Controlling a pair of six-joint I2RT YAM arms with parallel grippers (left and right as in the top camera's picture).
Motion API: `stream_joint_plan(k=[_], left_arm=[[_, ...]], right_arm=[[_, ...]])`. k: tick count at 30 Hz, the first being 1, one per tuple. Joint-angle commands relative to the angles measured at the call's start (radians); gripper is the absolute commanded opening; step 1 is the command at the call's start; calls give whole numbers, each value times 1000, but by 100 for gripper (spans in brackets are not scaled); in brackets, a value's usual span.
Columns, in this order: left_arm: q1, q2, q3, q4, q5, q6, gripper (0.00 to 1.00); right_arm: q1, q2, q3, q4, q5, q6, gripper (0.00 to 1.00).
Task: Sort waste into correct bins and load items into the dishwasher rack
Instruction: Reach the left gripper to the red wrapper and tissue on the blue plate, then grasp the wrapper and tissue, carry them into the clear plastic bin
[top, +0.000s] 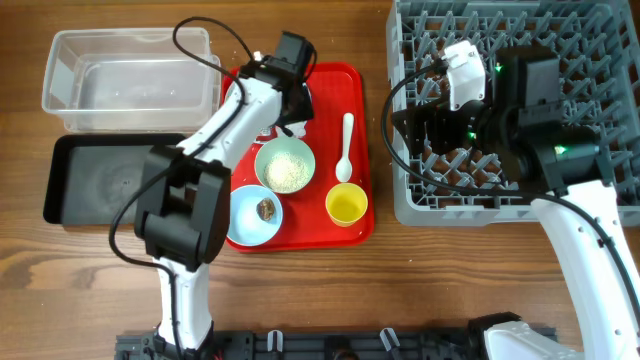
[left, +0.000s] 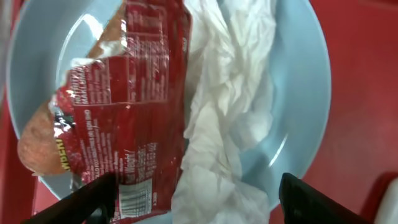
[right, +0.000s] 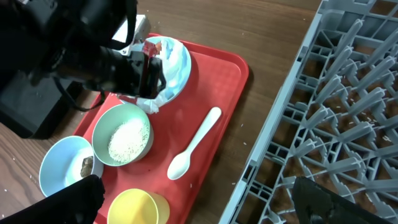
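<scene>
The light blue plate (left: 298, 74) sits at the back of the red tray and holds the red snack wrapper (left: 124, 106), crumpled white tissue (left: 230, 112) and orange carrot (left: 34, 143). My left gripper (left: 199, 208) is open just above them, fingers either side of the wrapper and tissue; it shows in the overhead view (top: 285, 108). My right gripper (right: 199, 208) is open and empty above the left edge of the grey dishwasher rack (top: 520, 110). The green bowl (top: 285, 165) holds rice, the light blue bowl (top: 255, 213) a brown lump. The yellow cup (top: 345, 205) and white spoon (top: 346, 148) lie beside them.
The clear tub (top: 130, 70) stands at the back left with the black tray (top: 100, 175) in front of it. The red serving tray (top: 325, 90) lies between them and the rack. Bare wood runs along the front of the table.
</scene>
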Motion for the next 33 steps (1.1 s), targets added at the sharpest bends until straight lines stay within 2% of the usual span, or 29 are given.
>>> stream_joint_plan(k=[1,7,14,15,16,17,18,19,22,25,33], left_arm=[[0,16,12,38,-97,-47,90],[0,81,12,103,-97,-46,96],[0,146,12,121,-97,-46,95],[0,146,12,125,-97,-46,89],[0,146,12,129,-97,-46,68],[0,146,12,128,-97,-46,29],[0,146,12,127,-96,-46,7],[0,146,12,124,-97,-46,4],[-1,135,14,116,-96,-38,4],[-1,70,51,58,-55,18,4],[6,-280,108,-68,-55,11,4]], right_arm=[[0,15,15,0,-20,-10,100],[0,15,15,0,-20,-10,100],[0,15,15,0,-19,-10,100],[0,15,15,0,-19,-10,100],[0,15,15,0,-19,-10,100],[0,15,15,1,-19,-10,100],[0,15,15,1,-14,-10,100],[0,15,15,1,-8,-10,100],[0,15,15,1,-8,-10,100],[0,15,15,3,-9,-10,100],[0,15,15,3,-8,-10,100]])
